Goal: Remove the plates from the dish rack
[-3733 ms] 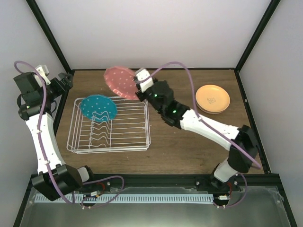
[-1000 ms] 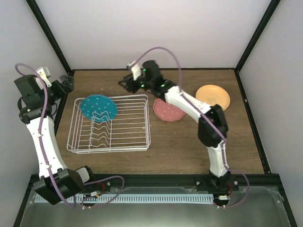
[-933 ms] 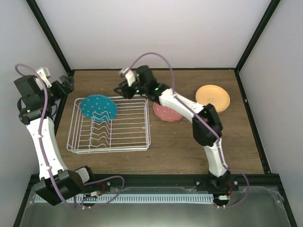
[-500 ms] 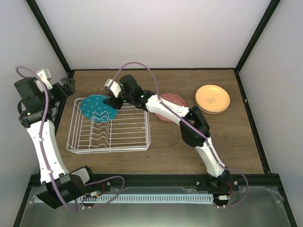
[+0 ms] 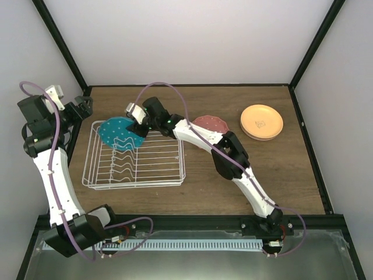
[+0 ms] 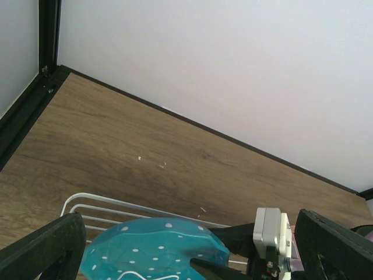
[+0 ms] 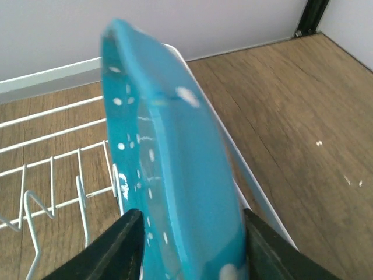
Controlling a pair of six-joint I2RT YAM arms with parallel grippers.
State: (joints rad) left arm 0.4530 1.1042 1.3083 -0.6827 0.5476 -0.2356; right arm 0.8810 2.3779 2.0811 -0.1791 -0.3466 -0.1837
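Note:
The white wire dish rack [image 5: 152, 175] lies at the left of the table. One teal-blue white-dotted plate [image 5: 118, 133] stands upright in its back left corner. My right gripper [image 5: 139, 123] reaches across from the right and is closing on that plate's right rim. In the right wrist view the plate [image 7: 175, 151] stands edge-on and fills the gap of the right gripper [image 7: 191, 219]. A salmon-red dotted plate [image 5: 214, 123] lies flat on the table, partly behind the right arm. An orange-yellow plate [image 5: 261, 121] lies at the back right. My left gripper [image 5: 81, 105] hovers open beyond the rack's back left corner.
The rack's wavy dividers [image 5: 125, 169] stand bare in front of the teal plate. A black frame post [image 5: 70, 55] and the left wall stand close to the left arm. The right arm stretches diagonally over the middle of the table [image 5: 204, 175].
The right gripper left the salmon-red plate lying on the table, swung left along the rack's back edge and is now closing round the teal plate's rim. The left arm barely moved.

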